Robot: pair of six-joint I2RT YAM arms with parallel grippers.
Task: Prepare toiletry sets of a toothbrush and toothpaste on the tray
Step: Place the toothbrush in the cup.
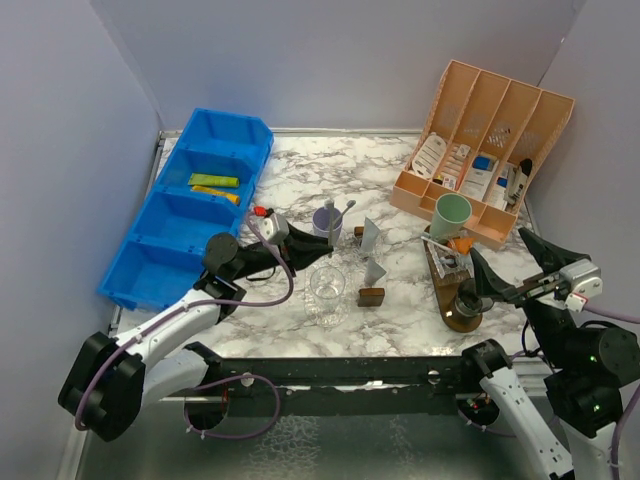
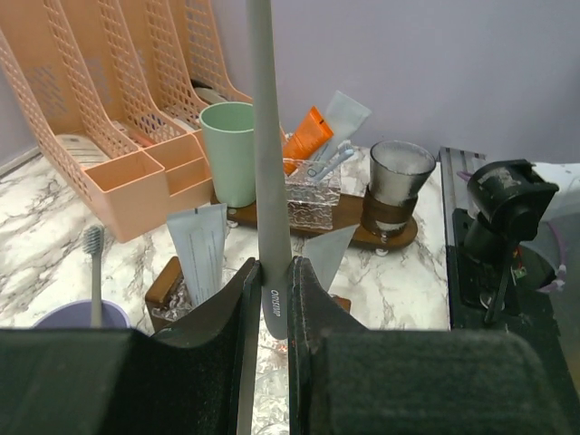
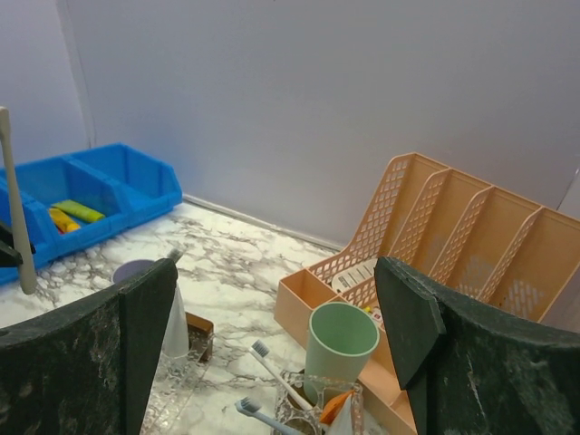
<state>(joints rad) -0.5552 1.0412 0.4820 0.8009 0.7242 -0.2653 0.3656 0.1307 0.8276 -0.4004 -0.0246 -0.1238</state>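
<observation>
My left gripper (image 2: 272, 268) is shut on the handle of a grey toothbrush (image 2: 265, 154), held upright; in the top view this gripper (image 1: 289, 240) is left of a lilac cup (image 1: 326, 222) that holds another toothbrush (image 2: 92, 272). A clear cup (image 1: 327, 291) stands in front of it. A mint green cup (image 1: 451, 216) and a smoky dark cup (image 1: 466, 298) stand on the brown wooden tray (image 1: 442, 276). An orange tube (image 2: 306, 136) and two toothbrushes (image 3: 276, 372) sit in a clear holder between them. My right gripper (image 3: 272, 326) is open, above the tray.
A blue bin (image 1: 195, 215) with yellow and green tubes is at the left. A peach organiser (image 1: 487, 150) with small packs is at the back right. A small wooden stand (image 1: 371, 268) with pale grey tubes (image 2: 201, 249) is mid-table.
</observation>
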